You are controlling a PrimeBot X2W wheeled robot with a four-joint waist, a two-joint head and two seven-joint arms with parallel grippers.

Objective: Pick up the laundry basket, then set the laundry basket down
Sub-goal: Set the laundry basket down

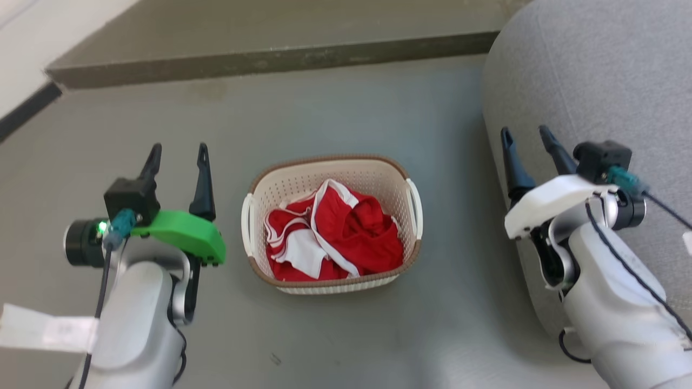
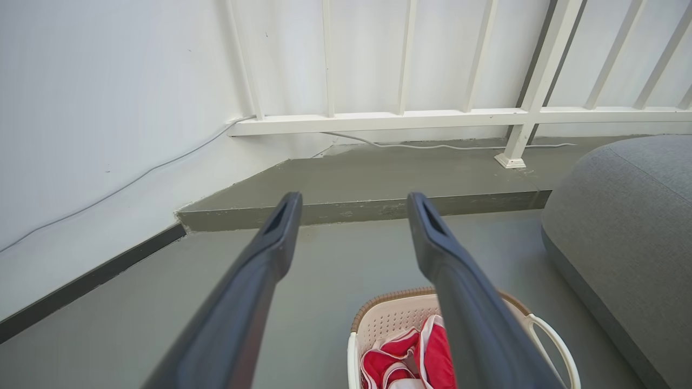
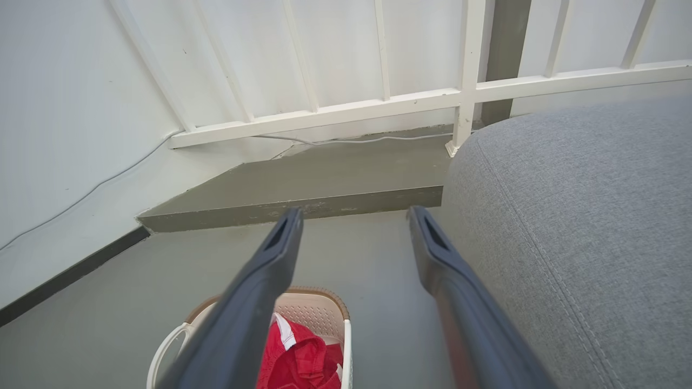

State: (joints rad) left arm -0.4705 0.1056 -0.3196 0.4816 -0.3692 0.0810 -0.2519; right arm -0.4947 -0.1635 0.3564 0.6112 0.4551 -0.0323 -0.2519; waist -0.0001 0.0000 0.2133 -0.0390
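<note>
Head view: the laundry basket (image 1: 330, 160) is set on the grey floor (image 1: 351, 102) between the two arms and is touched by neither. Red-and-white clothing (image 1: 346, 232) is held inside it. The left gripper (image 1: 179, 147) is parted, with nothing gripped. The right gripper (image 1: 524, 129), seen against a grey cushion (image 1: 594, 70), is likewise parted and empty.

Left wrist view: the fingers are spread wide above the floor – the basket is seen low, partly behind one finger.

Right wrist view: the fingers are spread wide and empty – the basket is seen at lower left, the cushion at right
</note>
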